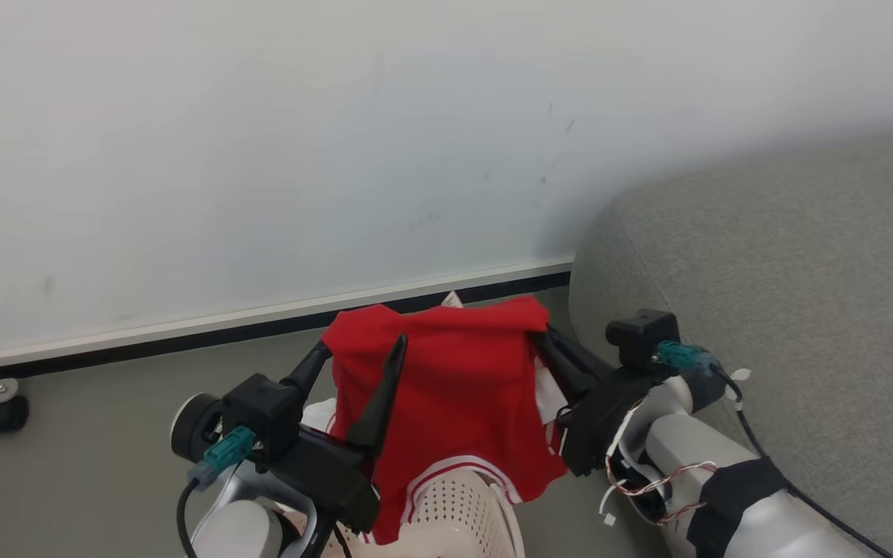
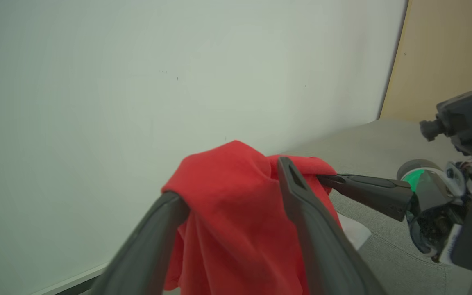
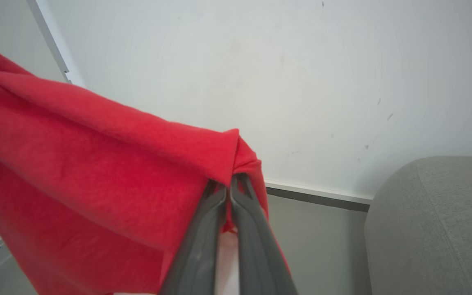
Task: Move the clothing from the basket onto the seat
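A piece of red clothing point(image 1: 454, 387) with white striped trim hangs in the air above the cream perforated basket point(image 1: 466, 508) at the bottom of the head view. My right gripper point(image 1: 541, 335) is shut on the garment's upper right corner, and its pinched fingers point(image 3: 232, 192) hold a fold of red fabric point(image 3: 96, 172). My left gripper point(image 1: 361, 347) stands open at the garment's upper left. The cloth point(image 2: 228, 213) drapes over one finger, and the other finger lies in front of it. The grey seat point(image 1: 787, 310) rises just right of the right arm.
A pale wall with a white and black baseboard point(image 1: 260, 322) runs behind the basket. At the far left, a black caster wheel point(image 1: 5, 415) stands on the grey floor point(image 1: 105, 403). In the left wrist view, a tan panel point(image 2: 445, 53) meets the wall beyond the seat.
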Tool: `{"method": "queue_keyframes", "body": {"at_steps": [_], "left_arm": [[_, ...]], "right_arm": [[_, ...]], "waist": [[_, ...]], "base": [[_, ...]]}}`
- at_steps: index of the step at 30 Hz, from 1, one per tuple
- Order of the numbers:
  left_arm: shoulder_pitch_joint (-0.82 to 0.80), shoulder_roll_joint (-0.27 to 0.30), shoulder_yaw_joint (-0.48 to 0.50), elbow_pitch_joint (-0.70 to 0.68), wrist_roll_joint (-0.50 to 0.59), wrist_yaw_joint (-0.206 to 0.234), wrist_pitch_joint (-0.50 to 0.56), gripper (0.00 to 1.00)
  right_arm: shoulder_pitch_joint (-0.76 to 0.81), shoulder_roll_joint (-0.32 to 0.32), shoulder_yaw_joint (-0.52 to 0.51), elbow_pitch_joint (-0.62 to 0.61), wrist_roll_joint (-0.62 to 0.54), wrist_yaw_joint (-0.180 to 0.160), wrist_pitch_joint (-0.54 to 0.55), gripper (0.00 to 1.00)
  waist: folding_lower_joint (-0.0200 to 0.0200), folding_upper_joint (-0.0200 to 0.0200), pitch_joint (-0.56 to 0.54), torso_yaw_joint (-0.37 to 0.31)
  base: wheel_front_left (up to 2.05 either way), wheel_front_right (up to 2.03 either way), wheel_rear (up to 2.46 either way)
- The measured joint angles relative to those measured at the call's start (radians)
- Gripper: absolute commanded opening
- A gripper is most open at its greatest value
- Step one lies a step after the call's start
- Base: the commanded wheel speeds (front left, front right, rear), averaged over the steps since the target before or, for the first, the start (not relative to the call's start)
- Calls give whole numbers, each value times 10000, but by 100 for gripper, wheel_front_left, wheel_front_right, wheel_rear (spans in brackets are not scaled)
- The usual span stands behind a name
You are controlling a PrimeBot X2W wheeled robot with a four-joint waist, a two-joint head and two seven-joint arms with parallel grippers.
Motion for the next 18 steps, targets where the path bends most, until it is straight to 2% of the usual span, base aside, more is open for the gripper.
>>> {"method": "queue_keyframes", "body": {"at_steps": [9,18], "left_arm": [[667,13,-180,17,-29,-15,-232,100],[1017,-33,-378,52,-42,-27,-479,100]], "right_arm": [[1,-970,-811,-305,-213,-389,-2,0],[171,-1925,-1335,-1139,-688,-779,-2,0]], "waist": [[0,0,-5,-774],[0,0,-11,-1652]], "base": [[0,0,0],[0,0,0]]}}
